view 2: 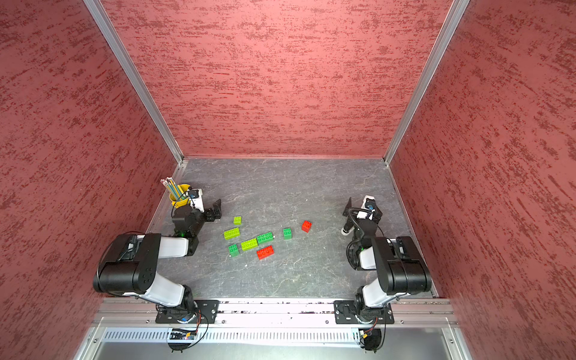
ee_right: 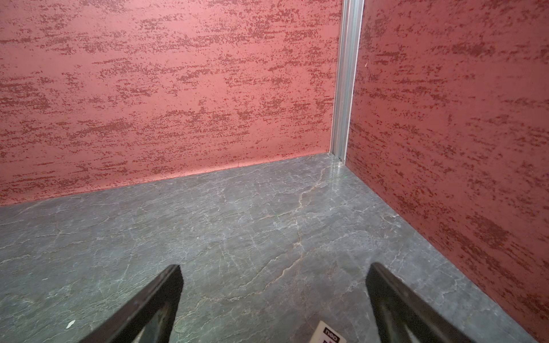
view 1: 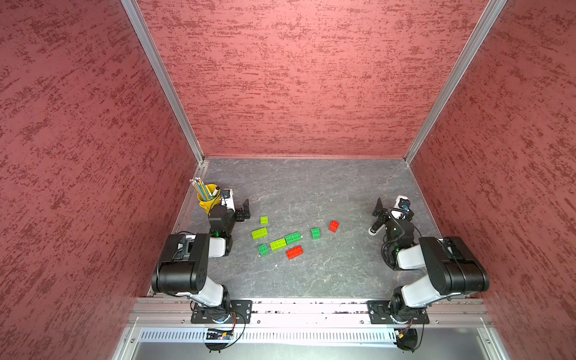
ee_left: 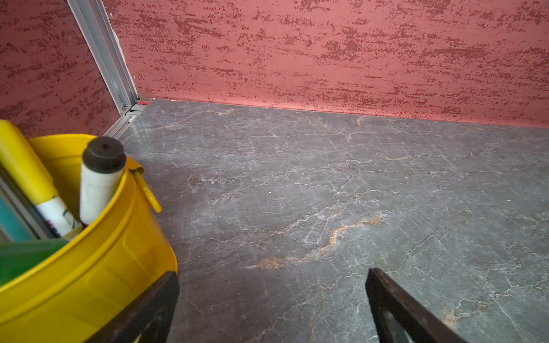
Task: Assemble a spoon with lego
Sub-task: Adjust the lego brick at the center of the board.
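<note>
Grey marbled tabletop (view 1: 311,187): eight loose lego bricks (view 1: 278,244), red, green, lime; both jaws wide, empty.

The left arm (view 1: 184,265) and the right arm (view 1: 448,268) are alike: boxy black joint housings joined by smooth white shell links, each rising from a flat black base plate (view 1: 223,311) dotted with silver screws. Thin black cables (view 1: 386,255) loop beside the joints and below the bases, a small green light (view 1: 216,232) glows on each forearm, and a white camera housing (view 1: 402,202) with a blue lens ring sits at each wrist. The left pincer (ee_left: 271,274) and the right pincer (ee_right: 273,267) each end in two flat, tapering black fingers (ee_right: 160,297).
</note>
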Motion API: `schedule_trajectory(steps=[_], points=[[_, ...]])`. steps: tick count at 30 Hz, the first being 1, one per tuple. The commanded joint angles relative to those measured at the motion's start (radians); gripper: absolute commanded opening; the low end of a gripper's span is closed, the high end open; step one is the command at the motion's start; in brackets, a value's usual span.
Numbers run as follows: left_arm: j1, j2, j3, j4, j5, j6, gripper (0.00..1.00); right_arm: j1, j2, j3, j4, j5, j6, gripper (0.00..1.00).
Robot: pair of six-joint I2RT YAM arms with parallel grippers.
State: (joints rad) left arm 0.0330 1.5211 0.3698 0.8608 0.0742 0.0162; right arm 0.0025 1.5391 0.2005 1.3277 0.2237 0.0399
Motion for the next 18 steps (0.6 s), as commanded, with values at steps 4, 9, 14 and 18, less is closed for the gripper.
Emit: schedule_trajectory(steps=[4, 9, 14, 18], points=[[-0.027, -0.312, 0.139, -0.431, -0.011, -0.013, 1.00, 0.002, -0.317, 0.090, -0.371, -0.083, -0.038, 0.99], [-0.030, -0.453, 0.273, -0.760, 0.130, -0.060, 1.00, 0.043, -0.457, 0.243, -0.765, -0.162, -0.086, 0.99], [-0.109, -0.486, 0.315, -0.912, 0.274, -0.047, 1.00, 0.103, -0.419, 0.417, -1.172, -0.294, -0.211, 0.99], [-0.236, -0.502, 0.272, -0.882, 0.324, 0.024, 1.00, 0.154, -0.414, 0.483, -1.394, -0.422, -0.309, 0.99]])
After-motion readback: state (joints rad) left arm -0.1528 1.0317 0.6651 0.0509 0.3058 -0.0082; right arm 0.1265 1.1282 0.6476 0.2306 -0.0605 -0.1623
